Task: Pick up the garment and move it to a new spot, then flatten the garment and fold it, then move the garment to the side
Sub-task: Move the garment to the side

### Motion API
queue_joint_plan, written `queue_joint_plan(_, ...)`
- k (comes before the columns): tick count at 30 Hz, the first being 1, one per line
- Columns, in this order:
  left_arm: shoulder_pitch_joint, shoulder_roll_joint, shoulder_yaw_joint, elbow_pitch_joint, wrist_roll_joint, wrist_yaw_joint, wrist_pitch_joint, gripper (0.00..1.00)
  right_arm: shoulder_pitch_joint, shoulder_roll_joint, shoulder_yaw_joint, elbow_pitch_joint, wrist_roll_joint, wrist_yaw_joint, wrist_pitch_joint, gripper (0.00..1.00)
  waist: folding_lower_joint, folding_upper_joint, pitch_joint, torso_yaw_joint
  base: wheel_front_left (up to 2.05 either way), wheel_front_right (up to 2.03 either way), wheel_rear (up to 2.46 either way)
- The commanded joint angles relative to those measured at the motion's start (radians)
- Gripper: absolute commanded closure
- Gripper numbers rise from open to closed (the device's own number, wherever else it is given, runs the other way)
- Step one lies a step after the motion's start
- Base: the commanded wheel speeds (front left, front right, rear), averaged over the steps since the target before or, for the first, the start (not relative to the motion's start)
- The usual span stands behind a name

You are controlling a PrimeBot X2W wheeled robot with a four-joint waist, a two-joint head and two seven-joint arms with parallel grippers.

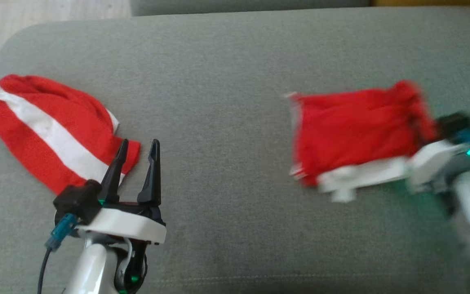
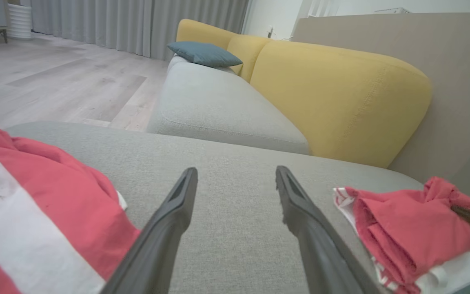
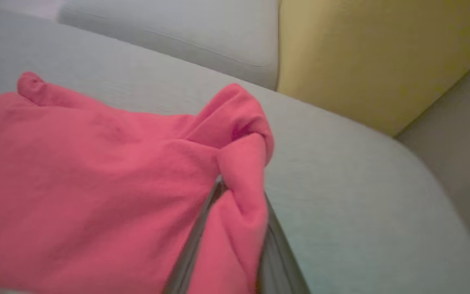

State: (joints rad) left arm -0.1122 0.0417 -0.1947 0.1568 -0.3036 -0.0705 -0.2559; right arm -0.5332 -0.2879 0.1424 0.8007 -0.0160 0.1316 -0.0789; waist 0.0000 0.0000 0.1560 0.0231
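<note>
Garment (image 1: 357,130) from the head view: a red piece with white trim along its near edge, folded into a rough square on the right part of the grey seat cushion (image 1: 227,73). The right gripper (image 1: 431,130) reaches in from the right at the cloth's right edge. That arm and the cloth are blurred, so the grip cannot be told from here. With the folding apparently done, this looks like the last step, taking the bundle aside. Far to the left lies a striped cloth (image 1: 51,130), red with a white band, loosely doubled. The left gripper (image 1: 139,145) hovers just beside its near right corner, fingers spread and holding nothing, probably parked clear of the work. Pale wooden floor (image 1: 47,16) shows beyond the cushion's far left corner.

From the left wrist, the two spread fingers (image 2: 169,228) frame bare grey weave, with the striped cloth to the left and the garment to the right. Beyond are a second grey seat, a yellow backrest (image 2: 341,94), a blue pillow (image 2: 204,54) and grey curtains (image 2: 137,24).

From the right wrist, the fingers (image 3: 196,245) are pressed together on a bunched fold at the garment's edge, and the rest lies on the cushion. Held by one corner, the layers could slip open if it is dragged.
</note>
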Motion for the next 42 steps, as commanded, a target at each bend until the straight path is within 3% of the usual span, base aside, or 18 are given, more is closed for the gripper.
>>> queue_joint_plan(1,-0.046,0.009,0.027,-0.040,-0.004,-0.001,-0.006,0.00,-0.034,-0.040,0.004,-0.033,-0.024,-0.001,0.005,1.00,0.0000,0.0000,0.013,-0.008,0.00,0.00,0.00)
queue_joint_plan(5,-0.059,0.009,0.020,-0.052,-0.008,-0.002,-0.006,0.00,-0.060,-0.143,-0.058,-0.052,-0.085,-0.001,0.045,1.00,0.0000,0.0000,0.043,-0.008,0.00,0.00,0.00)
queue_joint_plan(10,-0.069,0.009,0.023,-0.060,-0.010,-0.008,-0.006,0.00,-0.073,-0.180,-0.167,-0.111,-0.158,-0.001,0.076,1.00,0.0000,0.0000,0.078,0.003,0.00,0.00,0.00)
queue_joint_plan(17,-0.080,0.009,0.038,-0.062,-0.003,-0.018,-0.006,0.00,-0.058,-0.162,-0.294,-0.214,-0.275,-0.001,0.108,1.00,0.0000,0.0000,0.105,0.008,0.00,0.00,0.00)
queue_joint_plan(27,-0.090,0.009,0.040,-0.061,0.003,-0.025,-0.006,0.00,-0.027,-0.113,-0.322,-0.299,-0.282,-0.001,0.114,1.00,0.0000,0.0000,0.121,0.000,0.00,0.00,0.00)
queue_joint_plan(29,-0.090,0.009,0.040,-0.059,0.004,-0.026,-0.006,0.00,-0.023,-0.099,-0.328,-0.309,-0.266,-0.001,0.110,0.25,0.0000,0.0000,0.119,-0.002,0.00,0.00,0.00)
queue_joint_plan(30,-0.090,0.009,0.041,-0.058,0.004,-0.026,-0.006,0.00,-0.021,-0.093,-0.331,-0.313,-0.257,-0.001,0.109,0.00,0.0000,0.0000,0.116,-0.003,0.00,0.00,0.00)
queue_joint_plan(42,-0.067,0.009,0.032,-0.043,-0.013,-0.011,-0.006,0.00,0.009,-0.006,-0.280,-0.371,-0.196,-0.001,0.068,0.00,0.0000,0.0000,0.013,-0.001,0.00,0.00,0.00)
